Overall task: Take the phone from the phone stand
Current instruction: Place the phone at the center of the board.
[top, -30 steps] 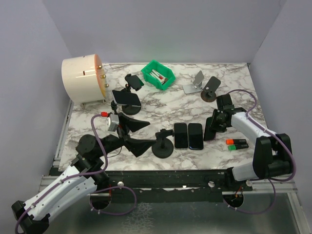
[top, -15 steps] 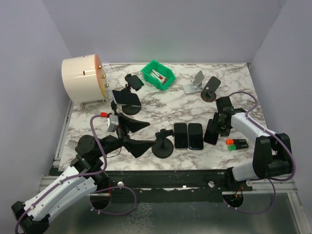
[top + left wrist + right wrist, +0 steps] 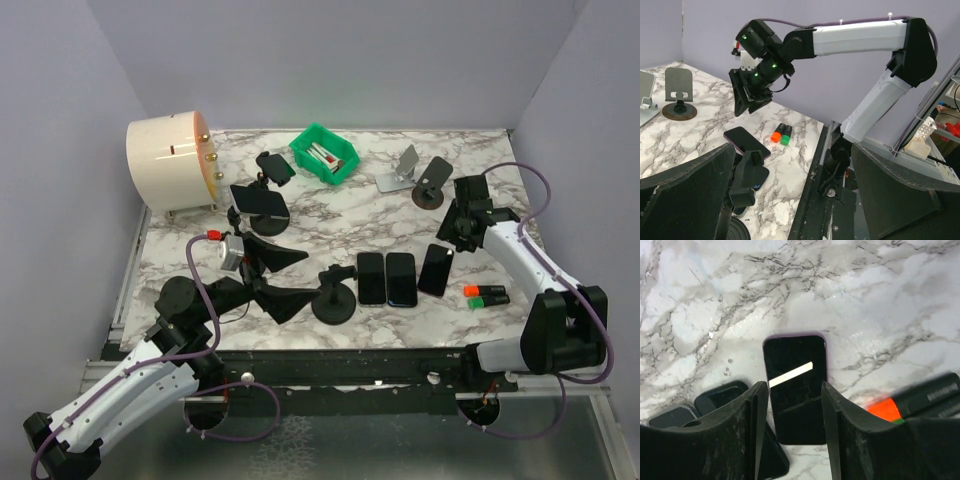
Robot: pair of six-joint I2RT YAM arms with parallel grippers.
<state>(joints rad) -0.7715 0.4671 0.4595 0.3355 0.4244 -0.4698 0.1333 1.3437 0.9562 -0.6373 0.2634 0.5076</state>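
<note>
A dark phone (image 3: 435,268) with a purple edge lies flat on the marble table, to the right of two other black phones (image 3: 386,278). My right gripper (image 3: 462,222) hangs open above and behind it, touching nothing. In the right wrist view the phone (image 3: 796,385) shows flat below, between the spread fingers (image 3: 752,430). Behind it stand an empty black round phone stand (image 3: 433,182) and a silver one (image 3: 398,170). My left gripper (image 3: 290,278) is wide open and empty near the front left, next to an empty clamp stand (image 3: 333,295).
Two markers, orange-capped and green-capped (image 3: 486,295), lie right of the phone. At the back are a green bin (image 3: 324,155), a cream drum (image 3: 170,165), and two black stands (image 3: 262,200) with devices on them. The left wrist view shows the right arm (image 3: 850,40) over the table edge.
The right gripper opened, let go of the phone, and rose back to the right. The phone went from tilted in the jaws to flat on the table. The left arm stayed still.
</note>
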